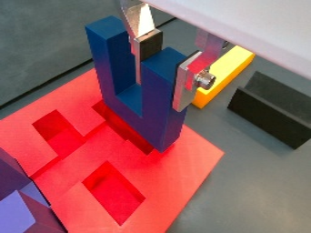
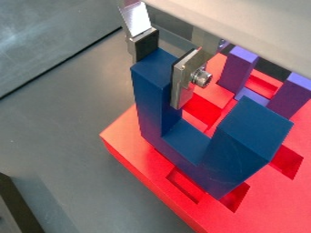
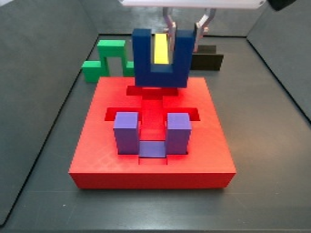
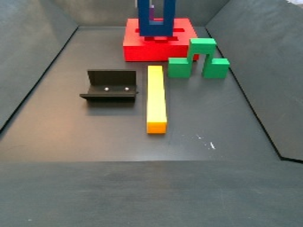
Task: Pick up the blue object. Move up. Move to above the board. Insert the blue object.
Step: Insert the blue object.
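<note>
The blue object (image 3: 145,59) is held upright in the air above the back recess of the red board (image 3: 97,155), prongs pointing up. It also shows in both wrist views (image 1: 140,91) (image 2: 158,109) and in a side view (image 4: 155,18). My gripper (image 1: 168,77) (image 2: 163,73) comes down from above and is shut on one prong, a silver finger (image 2: 183,82) on each side near its top. In a side view the gripper (image 3: 185,35) is over the board's far end.
A purple U-shaped block (image 3: 152,132) sits in the board's near recess. Green blocks (image 4: 196,58) lie beside the board. A yellow bar (image 4: 155,97) lies on the floor, and the dark fixture (image 4: 112,87) stands next to it.
</note>
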Controlling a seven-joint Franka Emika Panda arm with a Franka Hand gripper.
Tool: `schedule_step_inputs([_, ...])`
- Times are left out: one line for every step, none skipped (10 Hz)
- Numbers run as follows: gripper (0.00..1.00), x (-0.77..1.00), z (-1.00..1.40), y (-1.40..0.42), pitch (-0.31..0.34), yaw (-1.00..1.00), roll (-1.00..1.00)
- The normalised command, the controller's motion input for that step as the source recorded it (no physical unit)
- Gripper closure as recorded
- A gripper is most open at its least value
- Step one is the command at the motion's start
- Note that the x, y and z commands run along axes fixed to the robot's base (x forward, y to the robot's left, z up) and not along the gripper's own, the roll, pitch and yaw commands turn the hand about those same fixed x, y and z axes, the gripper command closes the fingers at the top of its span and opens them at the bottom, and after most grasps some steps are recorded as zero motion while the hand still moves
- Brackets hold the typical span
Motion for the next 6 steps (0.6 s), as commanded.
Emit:
schedule_step_inputs([1.00,-0.31,-0.17,-0.12,-0.159,-0.06,-0.04])
schedule_step_inputs([1.00,-0.31,-0.08,-0.11,-0.149,-0.04,-0.03])
schedule_step_inputs([1.00,-0.21,-0.03,-0.06,-0.156,0.00,-0.06])
schedule_step_inputs([1.00,-0.12,-0.09,-0.01,-0.140,0.00,-0.01])
schedule_step_inputs([1.00,-0.05,-0.17,0.00,-0.120,0.04,0.00])
schedule_step_inputs([1.00,0.00,-0.23,0.00,-0.107,0.11,0.00])
